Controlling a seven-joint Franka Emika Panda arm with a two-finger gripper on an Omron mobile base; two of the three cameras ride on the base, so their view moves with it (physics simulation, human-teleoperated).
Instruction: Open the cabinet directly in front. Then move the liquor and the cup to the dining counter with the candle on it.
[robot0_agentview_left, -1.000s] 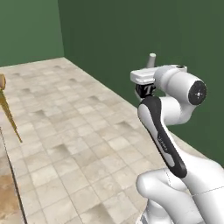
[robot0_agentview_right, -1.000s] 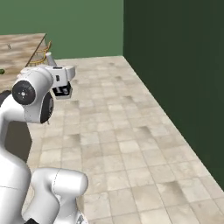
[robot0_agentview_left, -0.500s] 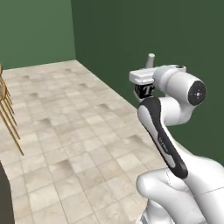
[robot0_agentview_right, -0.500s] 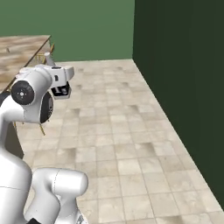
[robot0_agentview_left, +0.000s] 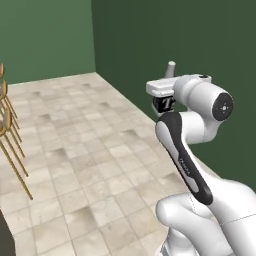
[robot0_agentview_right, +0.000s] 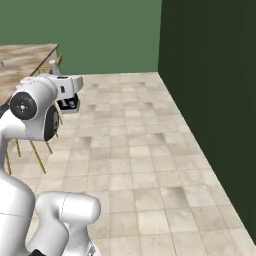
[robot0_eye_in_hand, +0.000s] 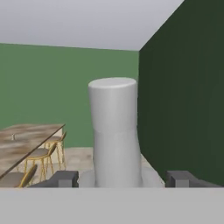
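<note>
Floor here is pale beige stone tile (robot0_agentview_left: 90, 150), kinda mottled, running back to a corner where a lighter green wall (robot0_agentview_left: 45, 35) meets a much darker green wall (robot0_agentview_left: 175, 35) on the robot's right side. Plain light grey ceiling (robot0_eye_in_hand: 87, 22) up top in the hand view. The dining bench (robot0_agentview_right: 25, 57), the brown-and-beige marble slab, sits off to the left against the lighter wall, well apart from the robot, and in the hand view there's a tiny pale speck standing on it that looks like the candle (robot0_eye_in_hand: 13, 137), too small to be sure though. Orange-framed stools (robot0_eye_in_hand: 43, 153) with grey seats are tucked along the near edge of the bench, and their skinny legs poke in at the left edge of the left base view too. Open tile lies between the robot and the bench. The white arm (robot0_agentview_left: 185, 160) is folded up high with the gripper (robot0_eye_in_hand: 122, 179) pointing level toward the corner. Its finger tips (robot0_eye_in_hand: 65, 178) are spread wide, and a pale grey bottle-ish thing (robot0_eye_in_hand: 114, 131) stands upright between them, wide at the foot and reaching out to both tips, so it looks pinched there. Can't tell what it actually is.
</note>
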